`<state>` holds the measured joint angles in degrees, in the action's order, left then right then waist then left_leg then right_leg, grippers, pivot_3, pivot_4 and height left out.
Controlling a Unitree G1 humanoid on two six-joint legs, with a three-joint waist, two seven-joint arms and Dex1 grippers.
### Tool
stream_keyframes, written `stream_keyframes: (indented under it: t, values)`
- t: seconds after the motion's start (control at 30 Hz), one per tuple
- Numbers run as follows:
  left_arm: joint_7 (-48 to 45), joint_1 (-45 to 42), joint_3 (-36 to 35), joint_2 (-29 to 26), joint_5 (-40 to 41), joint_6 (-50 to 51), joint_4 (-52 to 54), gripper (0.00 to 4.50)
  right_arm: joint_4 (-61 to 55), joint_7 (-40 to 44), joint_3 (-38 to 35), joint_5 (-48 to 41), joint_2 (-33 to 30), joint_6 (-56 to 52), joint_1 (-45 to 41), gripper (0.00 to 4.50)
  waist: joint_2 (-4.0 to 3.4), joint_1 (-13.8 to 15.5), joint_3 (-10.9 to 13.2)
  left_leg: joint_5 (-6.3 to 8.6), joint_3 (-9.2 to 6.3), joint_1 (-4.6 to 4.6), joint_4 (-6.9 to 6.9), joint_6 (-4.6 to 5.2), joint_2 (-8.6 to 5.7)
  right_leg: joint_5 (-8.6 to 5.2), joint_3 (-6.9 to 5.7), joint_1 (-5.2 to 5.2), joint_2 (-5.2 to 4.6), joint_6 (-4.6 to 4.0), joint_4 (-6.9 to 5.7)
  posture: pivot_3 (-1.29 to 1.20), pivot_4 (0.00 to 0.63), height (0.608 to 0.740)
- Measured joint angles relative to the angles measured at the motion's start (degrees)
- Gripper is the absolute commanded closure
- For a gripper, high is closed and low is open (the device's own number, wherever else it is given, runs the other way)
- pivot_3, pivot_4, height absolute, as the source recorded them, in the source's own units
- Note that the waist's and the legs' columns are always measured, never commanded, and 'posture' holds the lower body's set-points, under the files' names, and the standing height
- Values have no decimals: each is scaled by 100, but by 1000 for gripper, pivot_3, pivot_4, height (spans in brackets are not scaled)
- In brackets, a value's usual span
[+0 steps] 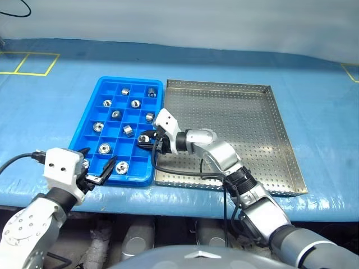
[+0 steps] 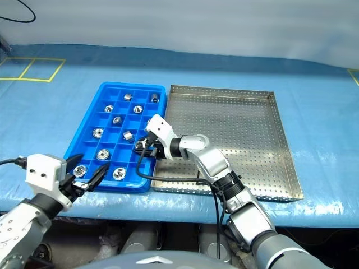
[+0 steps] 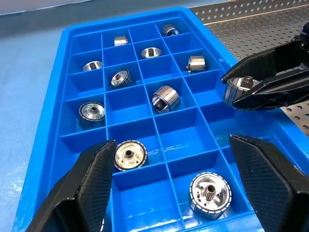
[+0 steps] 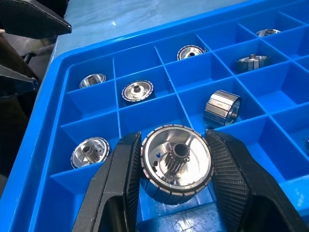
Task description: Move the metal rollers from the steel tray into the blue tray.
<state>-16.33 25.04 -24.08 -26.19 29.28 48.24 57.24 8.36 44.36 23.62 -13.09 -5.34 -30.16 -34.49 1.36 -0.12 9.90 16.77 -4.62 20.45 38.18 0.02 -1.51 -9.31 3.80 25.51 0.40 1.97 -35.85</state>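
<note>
Metal rollers (image 1: 121, 166) lie one by one in the small square compartments of the blue tray (image 1: 90, 120), and I count about ten of them spread over its grid, some lying flat with the dark hole up and a few tilted on their side. Going from the left, the left gripper (image 1: 98, 171) hovers at the near left corner of the blue tray, just over its near rim, with its two black fingers (image 3: 89, 186) spread wide and nothing between them. In the left wrist view these fingers frame the near compartments, where two rollers rest. More to the right, the right gripper (image 1: 147, 140) reaches across from the steel tray side and hangs over the right column of the blue tray, pointing toward the robot's left. Its fingers (image 4: 120, 188) are opening around one roller (image 4: 176, 162), which is seen in the right wrist view between both pads, its toothed central hole facing the camera, above a compartment of the blue tray. On the right, the steel tray (image 1: 247, 120) touches the long right side of the blue tray, and its perforated floor shows no rollers where the arm does not cover it. Both trays stand on the pale blue table cover (image 1: 314, 95).
</note>
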Motion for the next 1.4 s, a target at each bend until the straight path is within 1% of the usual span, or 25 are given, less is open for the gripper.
stream_keyframes:
  t: [0.07, 0.23, 0.37, 0.43, 0.53, 0.63, 0.7, 0.73, 0.83, 0.9, 1.0, 1.07, 1.1, 1.13, 1.27, 1.4]
  values:
    - [0, -69, 22, -56, -2, 0, -17, 421, -23, 21, -7, 0, -10, 10, 5, 1473, 0, 1, 0, 0, 0, 0, 0, 0, -1, 0, 0, -1, -1, 0, 0, 122, 150, 740]
    - [-1, -377, 261, -113, -4, 0, -120, 421, -317, -76, -203, -38, -5, 125, 50, 1473, 0, -32, 0, -1, 0, 1, 2, -1, -2, 1, 0, -2, -2, 2, 1, 84, 150, 740]
    - [-1, -807, 598, -125, -22, -36, -352, 421, -724, -383, -566, -95, -80, 92, 220, 1473, -1, -53, 0, -2, -1, 2, 2, -3, -2, 2, -3, -2, -2, 2, 0, 49, 150, 740]
    - [-7, -1110, 859, -110, -70, -150, -530, 421, -948, -572, -825, -111, -218, 58, 298, 1473, -1, -50, -1, -2, -1, 2, 4, -4, -4, 4, -2, -2, -4, 1, 0, 11, 150, 740]
    - [-54, -1559, 1268, -106, -190, -292, -855, 421, -1261, -698, -1242, -169, -636, -55, 495, 1473, 0, -64, -2, -1, 3, 2, 5, -2, -7, 6, -1, -6, -5, 1, 4, -32, 150, 740]
    - [-181, -2027, 1698, -123, -346, -463, -1319, 421, -1446, -668, -1684, -242, -1252, -154, 857, 857, -2, -120, -1, 1, 11, 4, 4, 2, -6, 7, 4, -5, -4, 1, 6, -97, 150, 740]
    - [-289, -2291, 1895, -142, -443, -550, -1634, 421, -1528, -618, -1934, -309, -1593, -187, 1059, 199, -5, -217, -1, 1, 16, 5, 3, 3, -4, 6, 8, -4, -1, 3, 5, -127, 150, 740]
    - [-348, -2427, 1984, -143, -464, -613, -1782, 421, -1573, -586, -2021, -318, -1734, -193, 1138, 39, -5, -251, 0, 2, 17, 5, 4, 4, -4, 4, 9, -3, 0, 6, 5, -152, 150, 740]
    - [-581, -2921, 2350, -139, -620, -836, -2260, 421, -1670, -524, -2300, -355, -2122, -209, 1414, 39, -5, -405, -1, 2, 23, 5, 7, 5, -3, 8, 15, -4, 3, 12, 4, -182, 150, 740]
    - [-720, -3195, 2512, -88, -666, -960, -2564, 421, -1691, -524, -2452, -380, -2223, -208, 1562, 39, -6, -518, -1, 4, 34, 4, 8, 8, -3, 9, 27, -4, 4, 16, 1, -199, 150, 740]
    - [-891, -3507, 2718, -11, -707, -1120, -2971, 421, -1775, -523, -2459, -336, -2370, -154, 1712, 39, -5, -694, -1, 4, 45, 5, 11, 11, -2, 13, 39, -5, 8, 24, 0, -219, 150, 740]
    - [-980, -3643, 2801, 95, -741, -1192, -3196, 421, -1805, -534, -2458, -336, -2361, -149, 1751, 39, -5, -791, -1, 6, 57, 10, 12, 13, -2, 16, 51, -6, 10, 29, -1, -230, 150, 740]
    - [-1022, -3687, 2842, 128, -782, -1246, -3302, 65, -1812, -561, -2457, -340, -2336, -148, 1751, 0, -5, -847, -1, 6, 62, 11, 13, 14, -1, 17, 57, -7, 12, 32, -2, -234, 150, 740]
    - [-1049, -3711, 2878, 130, -802, -1275, -3368, 20, -1815, -564, -2455, -342, -2329, -145, 1750, 0, -5, -878, -1, 6, 65, 11, 13, 14, -1, 18, 61, -7, 13, 33, -2, -236, 150, 740]
    - [-1125, -3733, 2989, 135, -919, -1353, -3568, 20, -1851, -519, -2385, -351, -2254, -25, 1751, 0, -5, -1019, -1, 7, 68, 9, 19, 18, -1, 21, 67, -7, 13, 39, -2, -233, 150, 740]
    - [-1052, -3751, 2982, 133, -1016, -1300, -3579, 20, -1938, -355, -2301, -401, -2245, 112, 1750, 0, -6, -1065, -1, 11, 66, 5, 37, 25, -1, 24, 68, -6, 14, 44, -3, -215, 150, 740]
